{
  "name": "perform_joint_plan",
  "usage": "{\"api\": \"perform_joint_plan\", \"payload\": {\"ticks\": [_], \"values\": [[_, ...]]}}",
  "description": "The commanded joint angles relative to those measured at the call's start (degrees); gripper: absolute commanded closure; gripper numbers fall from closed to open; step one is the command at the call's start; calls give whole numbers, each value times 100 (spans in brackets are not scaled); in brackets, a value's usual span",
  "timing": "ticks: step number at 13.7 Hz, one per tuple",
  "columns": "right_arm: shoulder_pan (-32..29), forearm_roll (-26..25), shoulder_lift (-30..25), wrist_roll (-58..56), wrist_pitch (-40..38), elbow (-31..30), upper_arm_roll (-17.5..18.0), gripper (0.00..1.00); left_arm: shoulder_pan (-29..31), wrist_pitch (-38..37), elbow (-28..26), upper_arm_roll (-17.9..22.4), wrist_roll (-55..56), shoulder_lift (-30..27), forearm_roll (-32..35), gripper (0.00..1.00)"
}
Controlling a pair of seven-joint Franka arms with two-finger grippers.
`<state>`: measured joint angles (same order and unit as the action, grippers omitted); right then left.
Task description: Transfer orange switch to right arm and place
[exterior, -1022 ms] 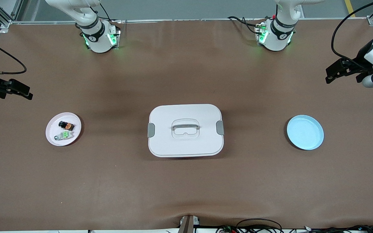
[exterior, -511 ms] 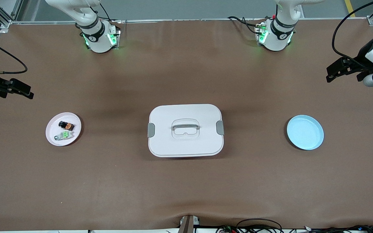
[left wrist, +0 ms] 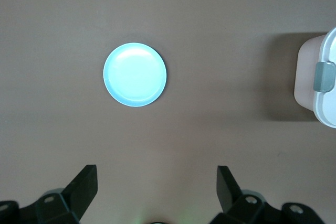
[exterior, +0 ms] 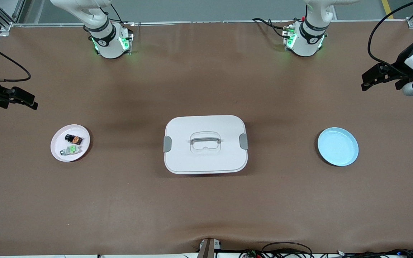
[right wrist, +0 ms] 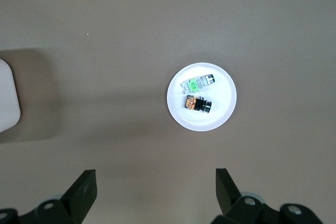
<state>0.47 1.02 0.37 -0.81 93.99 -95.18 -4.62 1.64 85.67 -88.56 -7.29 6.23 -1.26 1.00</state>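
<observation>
Below the spread right hand point(right wrist: 152, 192) sits the orange switch point(right wrist: 198, 104) on its plate point(right wrist: 223, 109), untouched; the spread left hand point(left wrist: 157, 190) waits over the empty blue plate, so a hand must drop and pinch it.

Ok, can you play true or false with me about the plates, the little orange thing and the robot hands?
1. The orange switch lies on the pink plate. True.
2. The blue plate holds a small part. False: nothing lies on it.
3. The left hand is open. True.
4. The right hand grips the orange switch. False: it is open and holds nothing.
5. The white box sits between the two plates. True.
</observation>
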Motion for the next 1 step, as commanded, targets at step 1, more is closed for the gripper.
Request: {"api": "perform_joint_plan", "payload": {"ticks": [1], "values": [[85,100,-90,72,-56,-9,-48,0,21,-104,49,17,-51,-59,-74,0]]}}
